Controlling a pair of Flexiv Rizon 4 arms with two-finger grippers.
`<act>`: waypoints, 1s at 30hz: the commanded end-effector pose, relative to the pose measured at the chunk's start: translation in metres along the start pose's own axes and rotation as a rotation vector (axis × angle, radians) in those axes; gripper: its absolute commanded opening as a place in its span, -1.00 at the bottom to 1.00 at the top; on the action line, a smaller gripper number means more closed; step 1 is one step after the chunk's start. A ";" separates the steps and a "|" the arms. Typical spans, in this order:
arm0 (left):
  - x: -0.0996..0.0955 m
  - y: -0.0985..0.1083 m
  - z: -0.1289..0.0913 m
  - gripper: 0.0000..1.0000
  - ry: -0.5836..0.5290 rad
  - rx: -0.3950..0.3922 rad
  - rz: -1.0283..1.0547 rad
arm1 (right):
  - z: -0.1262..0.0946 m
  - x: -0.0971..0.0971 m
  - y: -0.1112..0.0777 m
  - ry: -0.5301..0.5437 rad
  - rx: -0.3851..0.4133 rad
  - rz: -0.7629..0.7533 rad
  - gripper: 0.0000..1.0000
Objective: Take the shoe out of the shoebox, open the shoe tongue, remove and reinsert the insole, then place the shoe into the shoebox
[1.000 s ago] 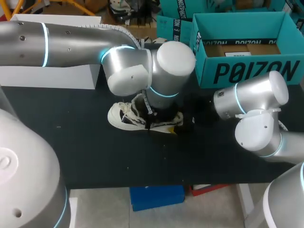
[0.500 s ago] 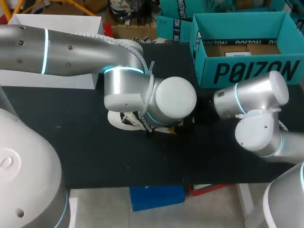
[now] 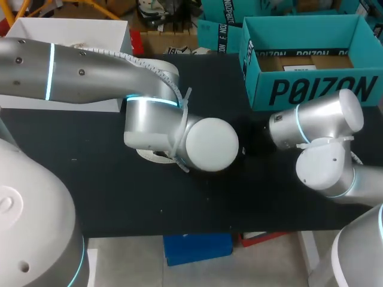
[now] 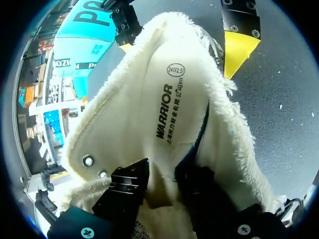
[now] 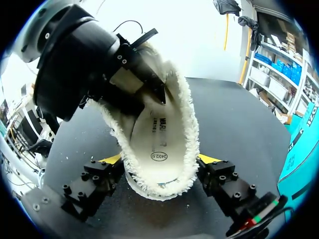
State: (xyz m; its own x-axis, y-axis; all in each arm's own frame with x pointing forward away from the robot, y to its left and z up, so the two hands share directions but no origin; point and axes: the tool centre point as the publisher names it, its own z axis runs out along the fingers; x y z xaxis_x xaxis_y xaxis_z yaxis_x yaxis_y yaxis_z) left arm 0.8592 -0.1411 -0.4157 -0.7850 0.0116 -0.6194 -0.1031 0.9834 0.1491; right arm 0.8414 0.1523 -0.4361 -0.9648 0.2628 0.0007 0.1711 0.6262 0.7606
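Apparent step: drawing out insole (image 4: 169, 99). Left end effector (image 4: 160, 186) pinched on it inside shoe (image 5: 187, 114); right end effector (image 5: 159, 162) clamped across shoe heel. Next, probably: slow outward pull.

We're looking at a robot lab or test workshop here. Two big silver machine arms are hanging over a black table (image 3: 119, 197), the left arm (image 3: 90, 66) coming in from the upper left of the frame and the right arm (image 3: 323, 137) from the right edge. A teal shoebox (image 3: 311, 89) is sitting open at the upper right.
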 end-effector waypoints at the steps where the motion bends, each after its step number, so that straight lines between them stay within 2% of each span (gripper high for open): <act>1: 0.009 -0.005 0.148 -0.54 -0.027 0.003 0.008 | 0.002 0.000 -0.003 -0.002 0.002 0.002 -1.00; 2: 0.011 -0.007 0.150 -0.81 -0.021 0.004 0.018 | 0.002 0.000 -0.003 -0.002 0.002 0.002 -1.00; 3: 0.012 -0.009 0.152 -1.00 -0.015 0.007 0.027 | 0.002 0.000 -0.003 -0.002 0.002 0.002 -1.00; 8: 0.017 -0.009 0.150 -1.00 -0.009 0.008 0.060 | 0.002 0.000 -0.003 -0.002 0.002 0.002 -1.00; 11: 0.016 -0.007 0.140 -1.00 0.001 0.021 0.087 | 0.002 0.000 -0.003 -0.002 0.002 0.002 -1.00; 24: 0.002 0.002 0.070 -1.00 0.157 0.209 0.100 | 0.002 0.000 -0.003 -0.002 0.002 0.002 -1.00; 30: -0.002 0.005 0.045 -1.00 0.240 0.303 0.113 | 0.002 0.000 -0.003 -0.002 0.002 0.002 -1.00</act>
State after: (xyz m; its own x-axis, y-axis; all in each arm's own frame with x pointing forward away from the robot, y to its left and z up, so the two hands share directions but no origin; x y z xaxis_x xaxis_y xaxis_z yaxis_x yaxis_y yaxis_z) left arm 0.8621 -0.1418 -0.4213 -0.8861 0.1076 -0.4508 0.0884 0.9941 0.0635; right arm 0.8419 0.1531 -0.4356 -0.9648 0.2630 0.0022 0.1721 0.6252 0.7613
